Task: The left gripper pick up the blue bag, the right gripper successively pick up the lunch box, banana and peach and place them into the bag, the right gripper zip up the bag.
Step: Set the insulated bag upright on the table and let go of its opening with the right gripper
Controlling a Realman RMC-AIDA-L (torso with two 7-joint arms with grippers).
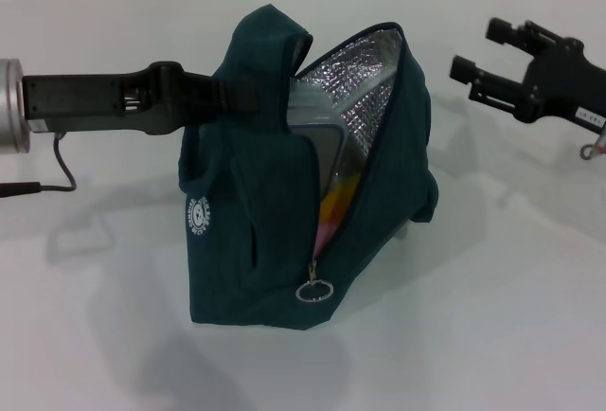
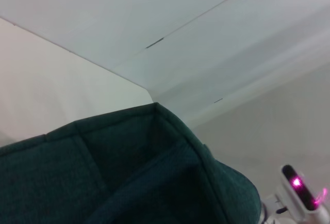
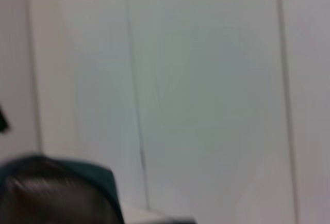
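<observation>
**A:** Head view first. What matters for the zip?

**B:** The dark teal fabric lunch bag with the silver foil lining, the blue bag [image 1: 284, 193], stands mid-table with its mouth gaping. The ring pull [image 1: 313, 291] hangs at the low near end of the zipper, whose line climbs up and away toward the bag's peak. The right gripper [image 1: 483, 56], the black claw on the labelled arm, hovers up and to the bag's right, well apart, fingers spread and empty. So the pull lies down and to the left of it, toward the robot.

**A:** And the left?

**B:** The left gripper [image 1: 222, 89], the black claw on the silver-cuffed arm, reaches in from the left to the bag's raised handle; its tips are buried in fabric, so clamped or not I cannot tell. Inside show the clear lunch box [image 1: 317, 146], a yellow-orange sliver of banana [image 1: 339, 201] and a pink edge, probably the peach [image 1: 324, 231].

**A:** Left wrist view?

**B:** Teal fabric against white wall, and part of the other arm with pink lights at lower right.

**A:** Right wrist view?

**B:** Blurred wall and a dark teal corner; nothing usable.
</observation>
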